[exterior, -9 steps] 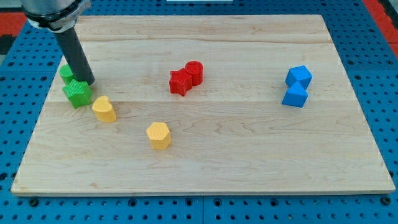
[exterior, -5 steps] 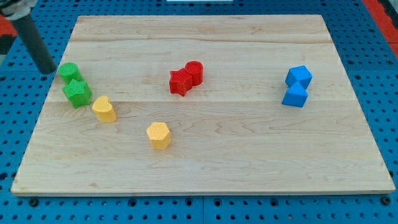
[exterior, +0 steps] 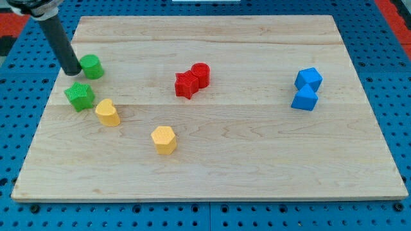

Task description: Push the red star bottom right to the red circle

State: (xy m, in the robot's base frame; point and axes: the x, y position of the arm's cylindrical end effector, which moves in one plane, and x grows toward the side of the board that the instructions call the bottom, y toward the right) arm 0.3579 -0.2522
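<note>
A: Camera view, quick. Where's my tip (exterior: 70, 71)?
B: Upper left of the wooden board (exterior: 257, 167), rod slanting up to the view's top-left. Tip end sits right against the left side of the green cylinder (exterior: 92, 66), looks like touching.
A: Changed vs half a sec ago?
B: Yes. Then the rod was off the board's left edge, w/ the green cylinder to its right, pressed on top of the green star (exterior: 79, 95). Now the tip's back on the board & the cylinder has slid to the view's right and a bit up; it stands apart from the star. Star is below the tip, just right of it, same spot.
A: Task blocks?
B: Red star (exterior: 186, 84) & red circle (exterior: 201, 74), well to the right of the tip, mid-board. They touch, star at the circle's lower left. Neither moved.
A: Rest?
B: Yellow heart-ish block (exterior: 108, 112) below-right of the tip, near the green star. Yellow hexagon-like block (exterior: 164, 139) further down-right. Two blue blocks far right, touching: blue cube (exterior: 309, 78) above, other blue block (exterior: 304, 99) below, shape unclear. All unmoved.
A: Pincer state?
B: No pincer on this rig, just the rod, so nothing to open or clench.
</note>
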